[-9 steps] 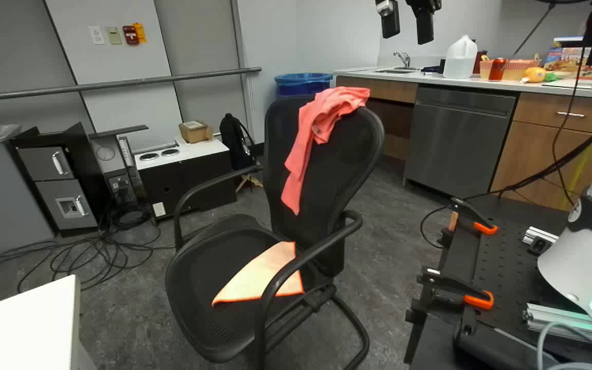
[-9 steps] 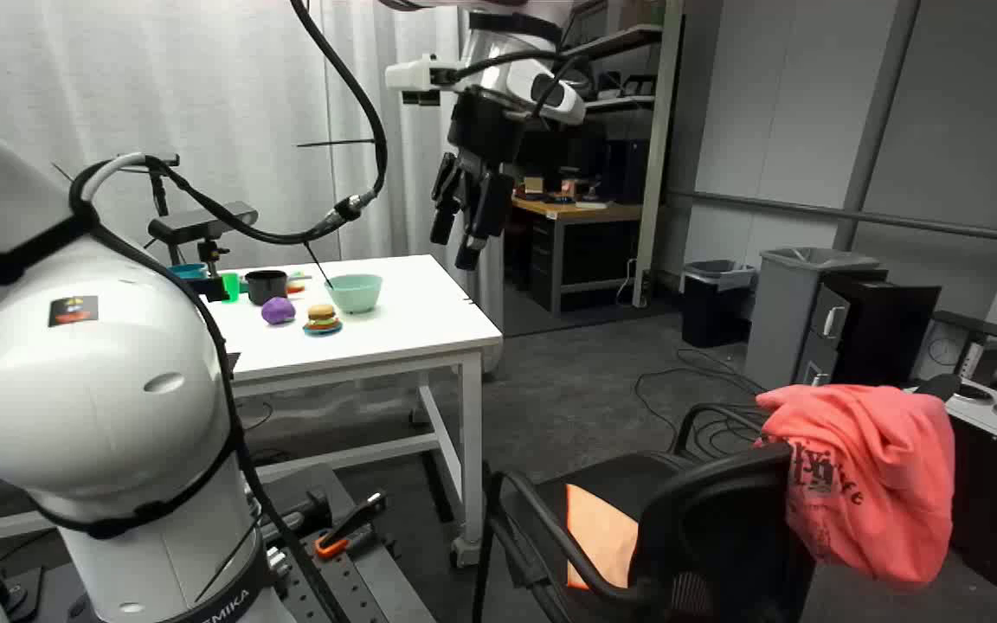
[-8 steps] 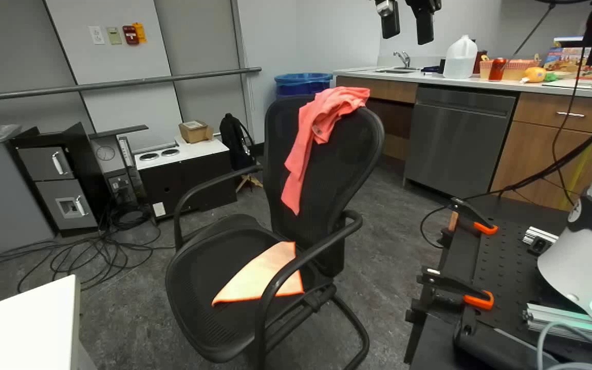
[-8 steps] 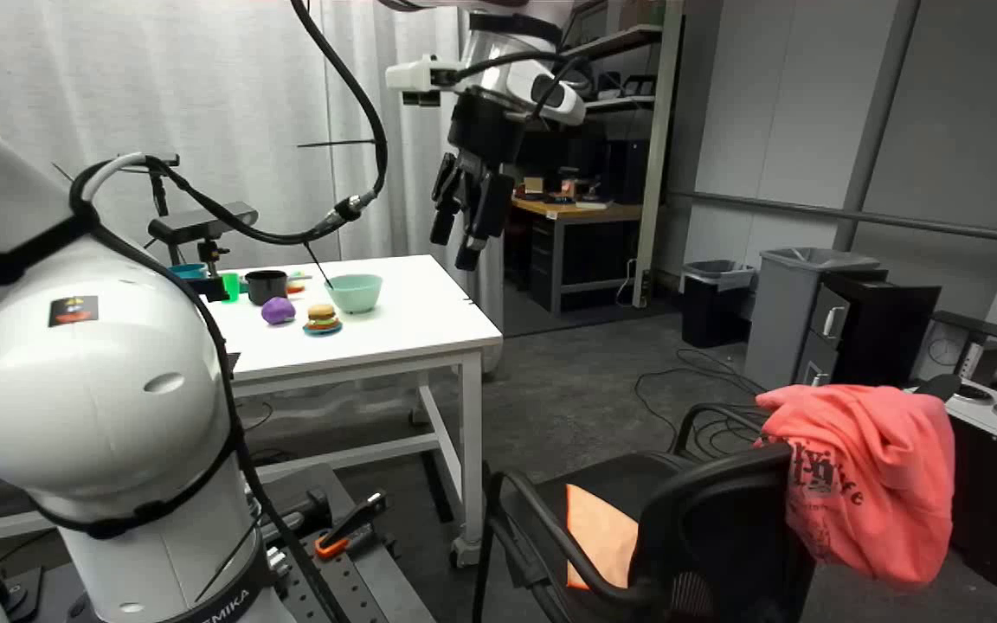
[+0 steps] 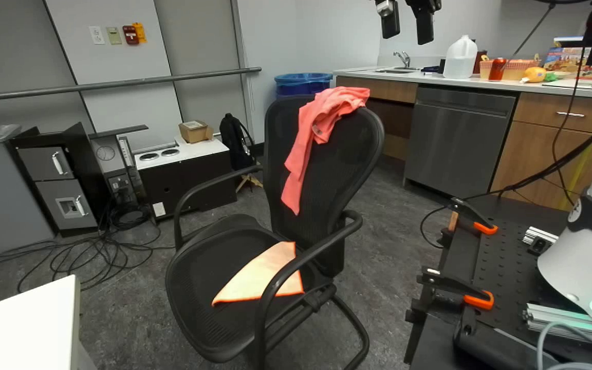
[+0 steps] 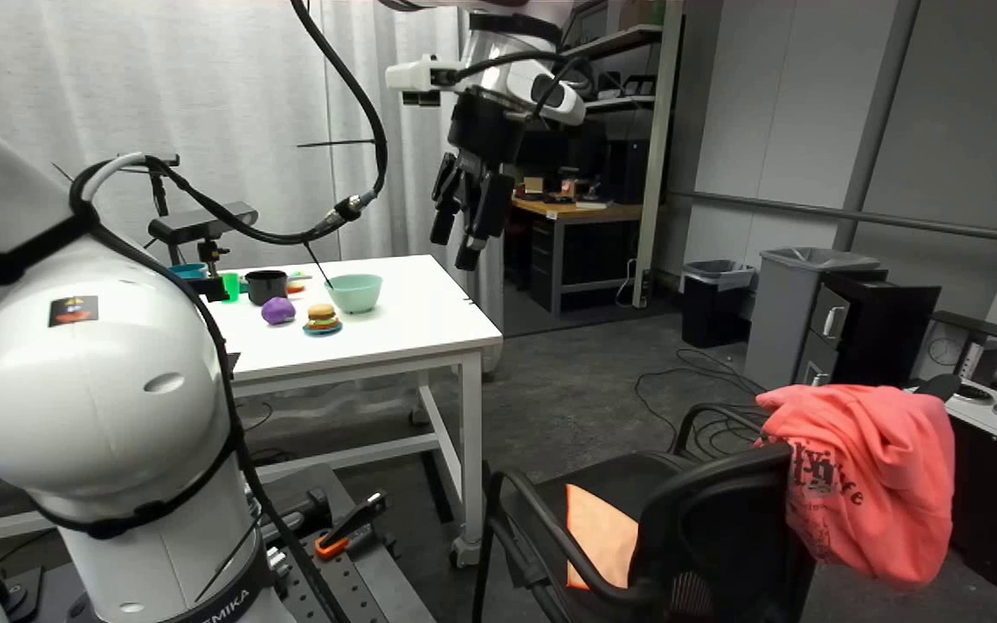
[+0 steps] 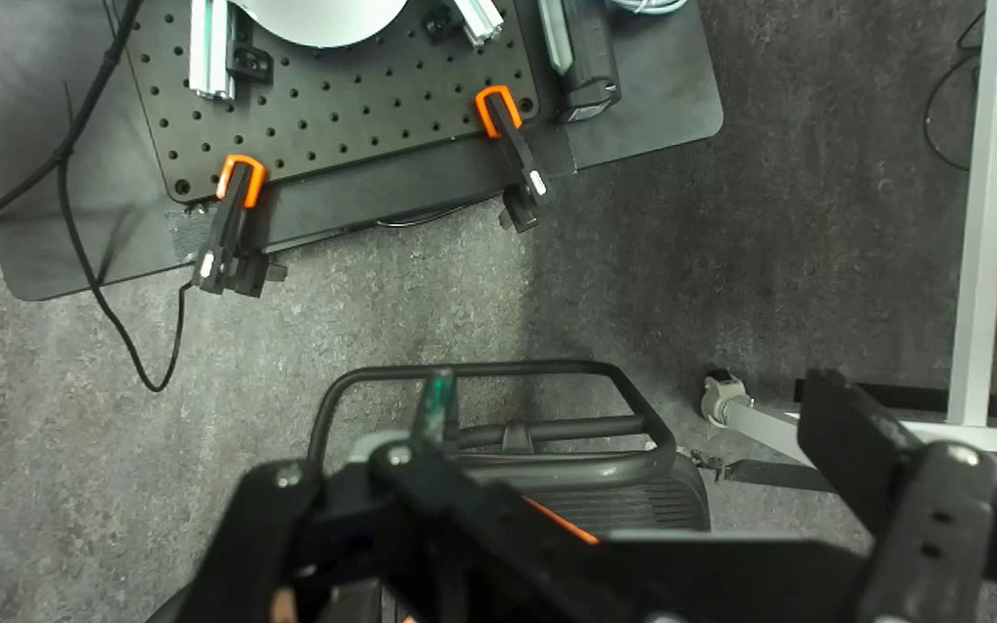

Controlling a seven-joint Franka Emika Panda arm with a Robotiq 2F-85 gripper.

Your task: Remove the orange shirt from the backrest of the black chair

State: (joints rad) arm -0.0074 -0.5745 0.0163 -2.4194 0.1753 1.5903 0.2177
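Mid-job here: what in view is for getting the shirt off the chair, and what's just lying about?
Part of the job:
orange shirt, draped over the backrest
black chair
gripper, open, not touching the shirt

Just lying about:
pale orange cloth on the seat
pale green bowl on the white table
red can
cardboard box

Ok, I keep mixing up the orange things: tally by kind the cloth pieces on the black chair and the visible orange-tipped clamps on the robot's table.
Orange shirt, on the backrest: 1
Flat orange cloth, on the seat: 1
Orange-tipped clamps: 2
Total: 4
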